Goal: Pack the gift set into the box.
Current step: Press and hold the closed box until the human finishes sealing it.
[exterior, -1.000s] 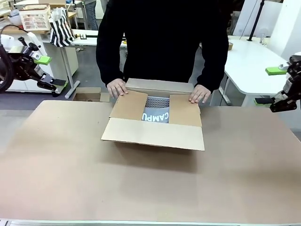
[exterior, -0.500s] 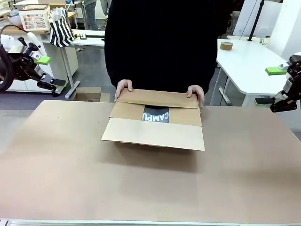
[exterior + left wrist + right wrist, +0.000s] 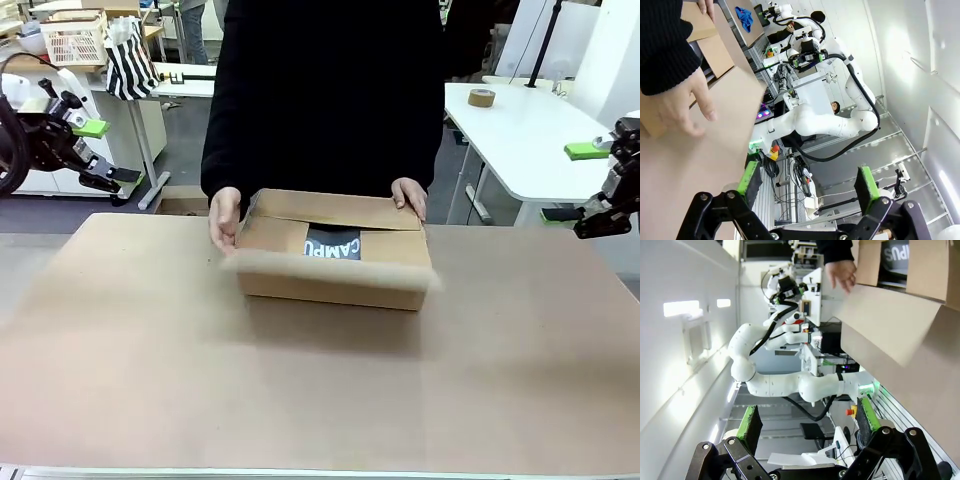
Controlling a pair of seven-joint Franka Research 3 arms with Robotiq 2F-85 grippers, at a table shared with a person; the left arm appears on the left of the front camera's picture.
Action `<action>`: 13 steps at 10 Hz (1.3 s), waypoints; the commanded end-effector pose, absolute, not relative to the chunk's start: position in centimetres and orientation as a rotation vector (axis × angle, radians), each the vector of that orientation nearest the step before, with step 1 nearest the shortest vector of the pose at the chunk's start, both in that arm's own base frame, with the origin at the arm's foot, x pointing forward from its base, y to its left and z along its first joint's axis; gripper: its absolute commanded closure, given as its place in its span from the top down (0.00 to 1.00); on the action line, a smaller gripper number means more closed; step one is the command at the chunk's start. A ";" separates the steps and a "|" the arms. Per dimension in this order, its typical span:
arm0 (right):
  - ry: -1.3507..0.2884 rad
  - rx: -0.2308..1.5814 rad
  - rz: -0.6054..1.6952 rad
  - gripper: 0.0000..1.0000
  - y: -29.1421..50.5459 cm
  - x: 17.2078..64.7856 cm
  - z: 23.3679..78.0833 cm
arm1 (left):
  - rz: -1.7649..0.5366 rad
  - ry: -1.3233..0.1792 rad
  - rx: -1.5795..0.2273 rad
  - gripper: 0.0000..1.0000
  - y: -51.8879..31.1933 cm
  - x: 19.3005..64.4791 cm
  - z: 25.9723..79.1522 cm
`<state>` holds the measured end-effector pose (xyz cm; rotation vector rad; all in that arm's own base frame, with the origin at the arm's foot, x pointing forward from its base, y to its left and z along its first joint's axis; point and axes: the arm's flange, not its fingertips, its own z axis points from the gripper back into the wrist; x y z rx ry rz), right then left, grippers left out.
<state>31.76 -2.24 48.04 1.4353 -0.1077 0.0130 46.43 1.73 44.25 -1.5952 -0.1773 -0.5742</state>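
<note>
Front view: the box (image 3: 330, 262) sits on the table (image 3: 150, 380) toward 12 o'clock, right in front of the person. Through the gap between its top flaps the gift set (image 3: 333, 243) shows, dark grey with white lettering. One hand (image 3: 224, 220) is at the box's 9 o'clock corner and the other hand (image 3: 408, 194) rests on its 1 o'clock edge. The near flap is blurred. The left gripper (image 3: 108, 152) hangs off the table at 9 o'clock and the right gripper (image 3: 575, 182) at 3 o'clock. Both are well apart from the box, with fingers spread and nothing between them.

Left wrist view: the left gripper (image 3: 807, 187) is seen close up, its green pads (image 3: 747, 184) wide apart and empty. At 10 o'clock a hand (image 3: 682, 107) grips the box (image 3: 715, 52).

Right wrist view: the right gripper (image 3: 808, 420) is likewise gaping and holds nothing. At 1 o'clock is the box (image 3: 880, 315), its flap lifted, with the gift set (image 3: 895, 252) inside it and a hand (image 3: 840, 272) beside it.
</note>
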 end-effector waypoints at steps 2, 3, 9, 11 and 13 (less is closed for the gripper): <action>-0.136 1.462 0.034 1.00 -2.0 32.0 48.0 | -0.586 -0.196 -1.613 1.00 1.9 46.3 44.5; -0.136 1.462 0.034 1.00 -2.0 32.0 48.0 | -0.586 -0.196 -1.613 1.00 1.9 46.3 44.5; -0.136 1.462 0.034 1.00 -2.0 32.0 48.0 | -0.586 -0.196 -1.613 1.00 1.9 46.3 44.5; -0.136 1.462 0.034 1.00 -2.0 32.0 48.0 | -0.586 -0.196 -1.613 1.00 1.9 46.3 44.5; -0.136 1.462 0.034 1.00 -2.0 32.0 48.0 | -0.586 -0.196 -1.613 1.00 1.9 46.3 44.5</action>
